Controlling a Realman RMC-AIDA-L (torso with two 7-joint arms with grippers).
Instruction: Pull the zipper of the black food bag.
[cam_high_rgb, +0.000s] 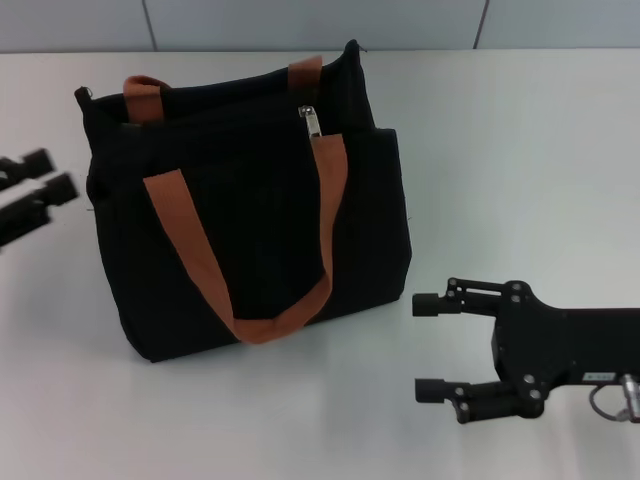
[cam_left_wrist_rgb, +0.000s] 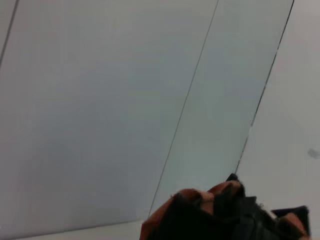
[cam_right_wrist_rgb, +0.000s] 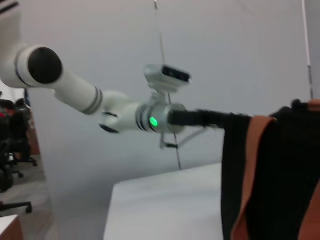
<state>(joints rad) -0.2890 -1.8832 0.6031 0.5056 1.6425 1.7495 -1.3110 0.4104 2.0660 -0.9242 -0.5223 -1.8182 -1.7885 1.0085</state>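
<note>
The black food bag (cam_high_rgb: 250, 220) stands upright in the middle of the white table, with two brown-orange straps (cam_high_rgb: 190, 240). The zipper (cam_high_rgb: 310, 120), a small silver slider with a hanging pull tab, sits on the bag's top, towards its right end. My left gripper (cam_high_rgb: 55, 175) is open and empty, just left of the bag and apart from it. My right gripper (cam_high_rgb: 425, 347) is open and empty, low at the front right of the bag, fingers pointing towards it. The bag's top shows in the left wrist view (cam_left_wrist_rgb: 225, 215), and its side in the right wrist view (cam_right_wrist_rgb: 270, 175).
The white table (cam_high_rgb: 520, 150) stretches around the bag, with a grey panelled wall (cam_high_rgb: 300, 20) behind it. The right wrist view shows my white left arm (cam_right_wrist_rgb: 125, 112) reaching to the bag's far side.
</note>
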